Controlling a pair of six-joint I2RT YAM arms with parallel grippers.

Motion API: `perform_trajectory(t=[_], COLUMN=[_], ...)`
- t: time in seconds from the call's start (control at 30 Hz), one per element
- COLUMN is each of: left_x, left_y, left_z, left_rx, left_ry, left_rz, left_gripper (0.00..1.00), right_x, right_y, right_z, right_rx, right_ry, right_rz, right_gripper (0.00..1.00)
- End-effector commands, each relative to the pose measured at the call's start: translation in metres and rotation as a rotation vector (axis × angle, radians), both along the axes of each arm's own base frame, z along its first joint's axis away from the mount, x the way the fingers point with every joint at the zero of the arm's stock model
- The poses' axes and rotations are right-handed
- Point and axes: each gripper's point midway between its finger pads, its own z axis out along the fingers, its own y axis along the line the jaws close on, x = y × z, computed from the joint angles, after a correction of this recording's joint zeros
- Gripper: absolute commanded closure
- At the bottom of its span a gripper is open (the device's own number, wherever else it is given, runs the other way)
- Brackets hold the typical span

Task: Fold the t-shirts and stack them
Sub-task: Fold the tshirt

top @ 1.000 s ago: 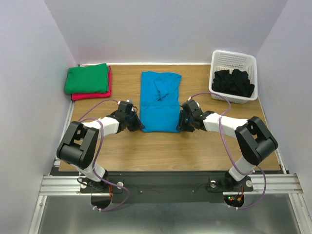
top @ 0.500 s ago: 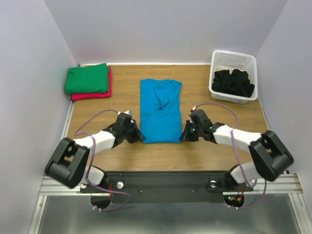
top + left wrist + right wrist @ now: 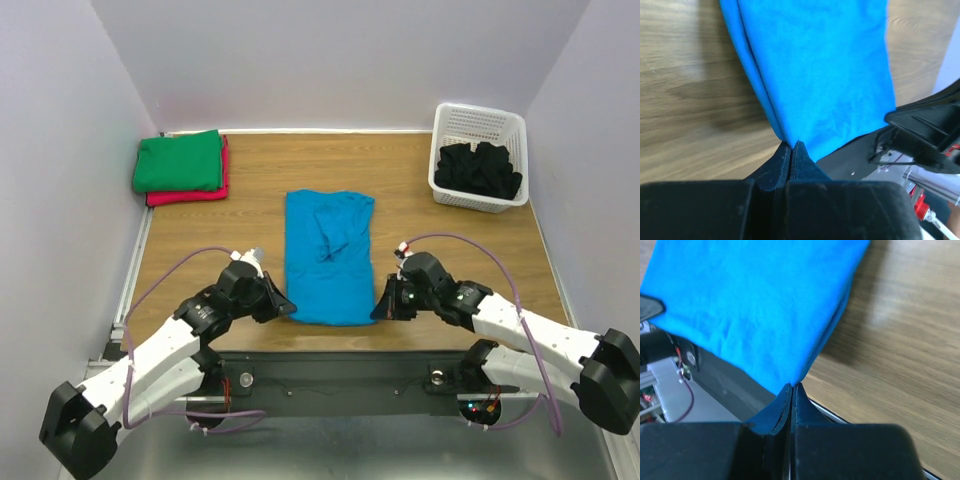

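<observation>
Left claw (image 3: 791, 145) is pinched tight on the near-left corner of the turquoise t-shirt (image 3: 328, 255). The right claw (image 3: 791, 386) is clamped the same way on the near-right corner, so about 7 and 5 o'clock on the shirt. Both corners look like doubled-over layers.

This stuff is light, floppy cotton, so I'd guess it sags and creases between the two grips unless they move together. The hem corners seem like the right place to grab.

Both arms are stretched out low, forearms angling inward from the near corners of the bench (image 3: 450, 260). The shirt lies lengthwise mid-bench, hem toward 6 o'clock.

Further out, the green t-shirt (image 3: 180, 162) sits folded on the red-pink t-shirt (image 3: 190, 196) at 10 o'clock. The black t-shirts (image 3: 482, 170) are piled in the basket (image 3: 480, 118) at 2 o'clock.
</observation>
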Motion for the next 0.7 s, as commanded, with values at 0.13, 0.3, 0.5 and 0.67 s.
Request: perform_trajectory(t=[0.13, 0.3, 0.5, 0.67], left_x=[0.039, 0.077, 0.114, 0.142], left_y=[0.012, 0.016, 0.015, 0.023], left_z=[0.043, 0.063, 0.098, 0.115], left_rx=[0.096, 0.17, 0.152, 0.134], left_ry=[-0.098, -0.16, -0.228, -0.266], left_rz=[0.137, 0.205, 0.236, 0.252], left_gripper=[1.0, 1.0, 1.0, 1.0], right_x=[0.053, 0.084, 0.117, 0.15], right_y=[0.005, 0.004, 0.005, -0.001], right_z=[0.056, 0.079, 0.095, 0.116], right_rx=[-0.047, -0.099, -0.144, -0.161], right_ry=[-0.179, -0.269, -0.331, -0.386], right_rz=[-0.121, -0.182, -0.222, -0.277], right_gripper=[1.0, 1.0, 1.0, 1.0])
